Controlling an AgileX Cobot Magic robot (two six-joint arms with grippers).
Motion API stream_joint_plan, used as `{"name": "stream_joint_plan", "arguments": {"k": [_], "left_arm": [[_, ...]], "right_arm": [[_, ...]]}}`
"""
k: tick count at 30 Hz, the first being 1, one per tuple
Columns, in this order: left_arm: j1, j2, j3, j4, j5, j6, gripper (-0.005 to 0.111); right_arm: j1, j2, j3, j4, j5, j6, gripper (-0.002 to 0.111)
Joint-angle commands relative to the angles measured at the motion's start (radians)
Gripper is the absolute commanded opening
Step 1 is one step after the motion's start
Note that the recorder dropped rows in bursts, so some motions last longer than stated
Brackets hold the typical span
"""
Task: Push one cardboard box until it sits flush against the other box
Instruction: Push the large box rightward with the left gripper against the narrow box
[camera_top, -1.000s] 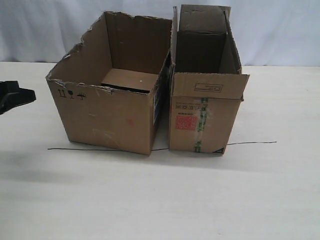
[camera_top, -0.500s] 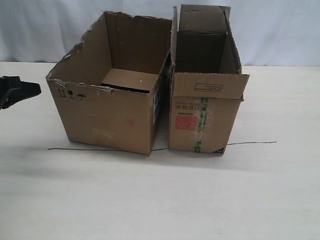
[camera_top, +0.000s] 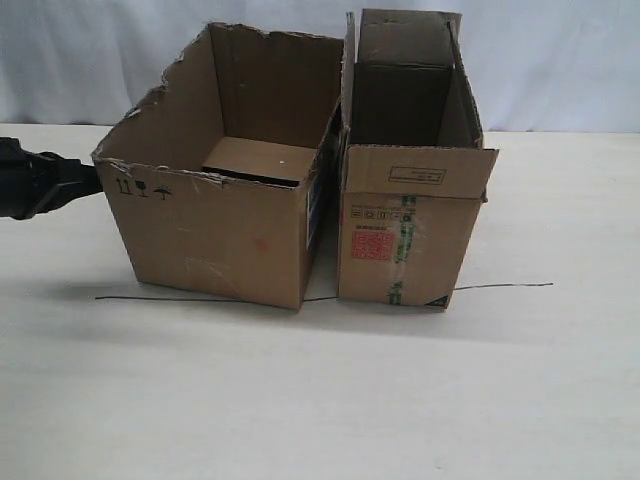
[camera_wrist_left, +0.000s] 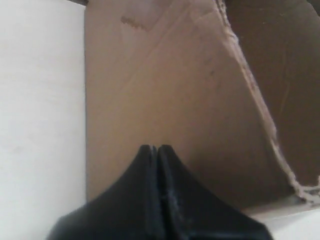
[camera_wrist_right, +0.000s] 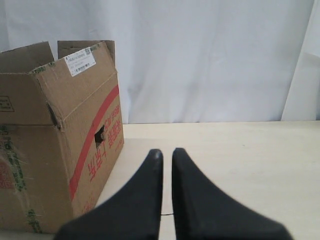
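The wide cardboard box (camera_top: 215, 235) with torn top edges stands left of centre on the table. The taller other box (camera_top: 405, 240) with the red label stands right of it. A narrow wedge of gap shows between their front corners, and their upper rear edges look close or touching. My left gripper (camera_top: 93, 180) is shut and empty, its tip at the wide box's left wall near the top corner. In the left wrist view the shut fingertips (camera_wrist_left: 156, 148) point at that brown wall (camera_wrist_left: 165, 75). My right gripper (camera_wrist_right: 167, 152) is shut and empty, off to the side of the other box (camera_wrist_right: 55, 150).
A thin black wire (camera_top: 500, 286) lies along the table (camera_top: 320, 400) under the boxes' front edges. A white curtain (camera_top: 560, 60) hangs behind. Bare tabletop lies in front of the boxes and to the right.
My left gripper has moved right from the view's left edge up to the wide box's left wall. Neither box has visibly shifted.
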Motion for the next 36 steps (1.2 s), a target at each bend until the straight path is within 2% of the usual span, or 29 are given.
{"name": "stream_joint_plan", "arguments": {"k": [1,9,20,27,32,36], "left_arm": [[-0.006,0.022,-0.027,-0.011,0.013,-0.016,0.0],[-0.006,0.026,-0.027,-0.011,0.111,-0.038,0.0],[-0.023,0.026,-0.027,-0.011,0.156,-0.068,0.0],[-0.087,0.026,-0.029,-0.011,0.113,-0.066,0.0],[-0.087,0.026,-0.029,-0.011,0.099,-0.064,0.0],[-0.087,0.026,-0.029,-0.011,0.037,-0.031,0.0]], "right_arm": [[0.005,-0.003,0.005,0.002,0.0,0.0,0.005],[0.005,-0.003,0.005,0.002,0.0,0.0,0.005],[0.005,-0.003,0.005,0.002,0.0,0.0,0.005],[0.005,-0.003,0.005,0.002,0.0,0.0,0.005],[0.005,-0.003,0.005,0.002,0.0,0.0,0.005],[0.005,-0.003,0.005,0.002,0.0,0.0,0.005]]}}
